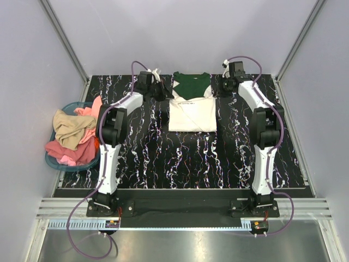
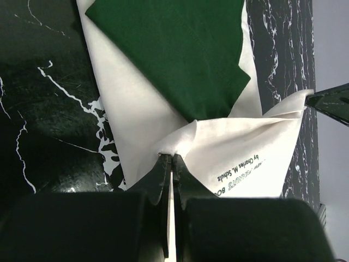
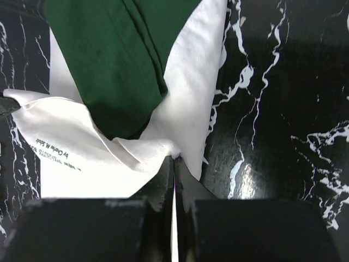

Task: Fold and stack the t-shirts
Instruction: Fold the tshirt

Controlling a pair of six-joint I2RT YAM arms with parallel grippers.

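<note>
The cream-white t-shirt [image 1: 192,113] lies at the far middle of the black marbled table, with its dark green collar and folded-in sleeves at its far part. My left gripper [image 1: 159,90] is shut on the white shirt's cloth at the left far edge; the pinch shows in the left wrist view [image 2: 172,156], with small dark lettering [image 2: 240,166] and the green sleeves [image 2: 180,49] beyond. My right gripper [image 1: 224,87] is shut on the white shirt's right far edge [image 3: 175,157], beside the green sleeves [image 3: 114,60]. The pinched white cloth is lifted and stretched between both grippers.
A blue basket [image 1: 53,158] with pink and tan clothes stands at the left edge of the table. Grey walls enclose the table at the back and sides. Bare marbled tabletop [image 1: 191,164] lies between the shirt and the arm bases.
</note>
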